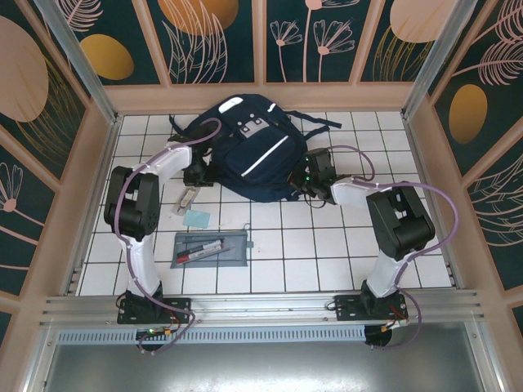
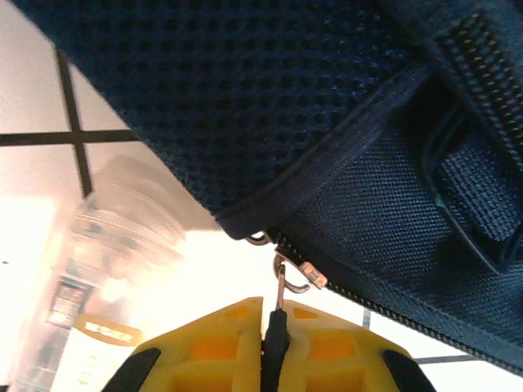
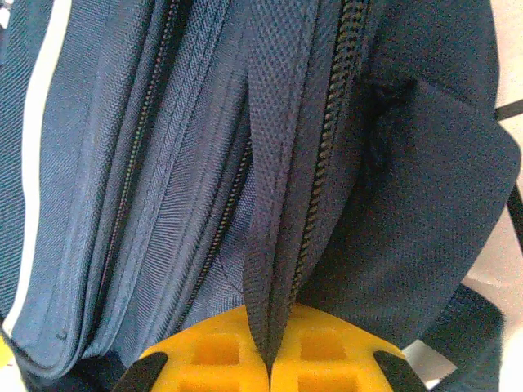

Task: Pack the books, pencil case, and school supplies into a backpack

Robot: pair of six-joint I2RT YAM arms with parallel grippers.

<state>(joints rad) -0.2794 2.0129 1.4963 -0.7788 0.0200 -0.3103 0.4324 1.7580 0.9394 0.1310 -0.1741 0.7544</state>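
Backpack [image 1: 249, 155] shows coarse navy weave, honeycomb mesh and toothed zipper [image 3: 327, 147] lines.

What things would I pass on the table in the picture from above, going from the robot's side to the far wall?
pencil case → little blue-green square → clear strip → backpack
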